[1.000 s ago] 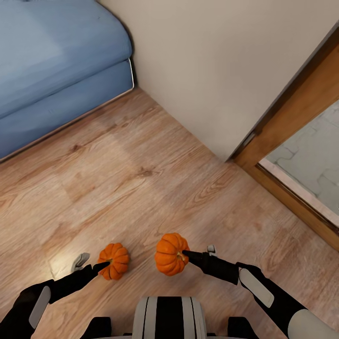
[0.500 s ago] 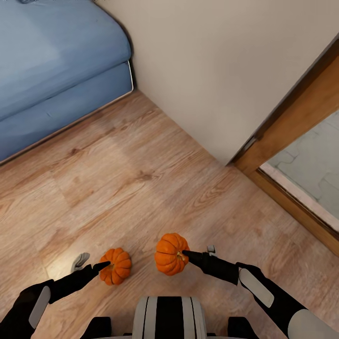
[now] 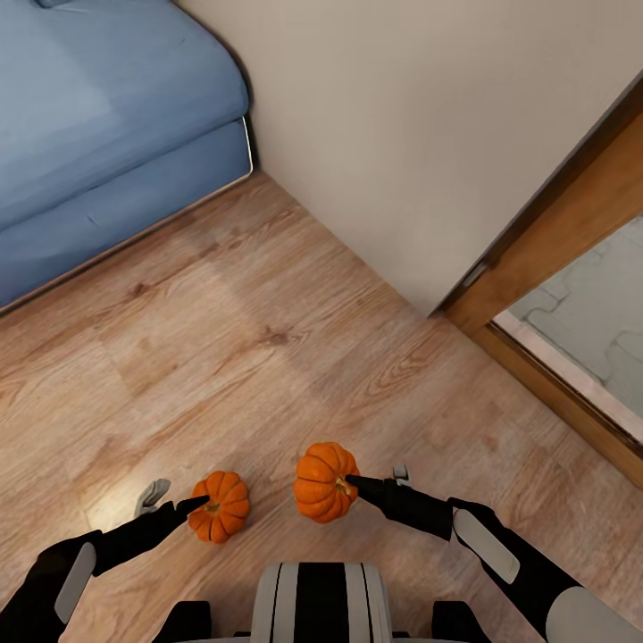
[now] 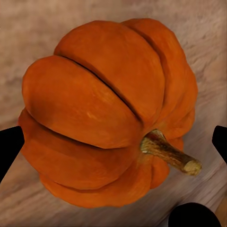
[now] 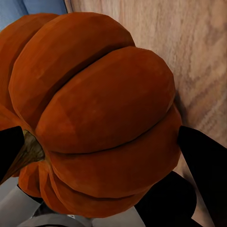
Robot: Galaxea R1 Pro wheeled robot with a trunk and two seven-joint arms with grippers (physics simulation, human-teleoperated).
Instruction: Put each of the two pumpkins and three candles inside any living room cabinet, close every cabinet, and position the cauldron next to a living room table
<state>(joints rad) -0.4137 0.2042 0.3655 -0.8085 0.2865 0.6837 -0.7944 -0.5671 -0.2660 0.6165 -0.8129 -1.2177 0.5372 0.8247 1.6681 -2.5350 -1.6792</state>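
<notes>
Two pumpkins low in the frame, over the wood floor (image 3: pixel 268 357). Left pumpkin (image 3: pixel 220 506) lower centre-left, stem toward the left gripper (image 3: pixel 183 505), whose jaws are open around it. Right pumpkin (image 3: pixel 325 482) at centre, stem toward the right gripper (image 3: pixel 362 485), jaws closed on it. Both forearms reach inward from the bottom corners. Blue sofa (image 3: pixel 107 134) upper left.

You are looking down on a light wood plank floor (image 3: pixel 268 357) that meets a plain cream wall (image 3: pixel 420 134). A blue sofa (image 3: pixel 98 134) stands against the wall, and a wooden door frame (image 3: pixel 554 259) opens onto pale grey tiles (image 3: pixel 589 313).
</notes>
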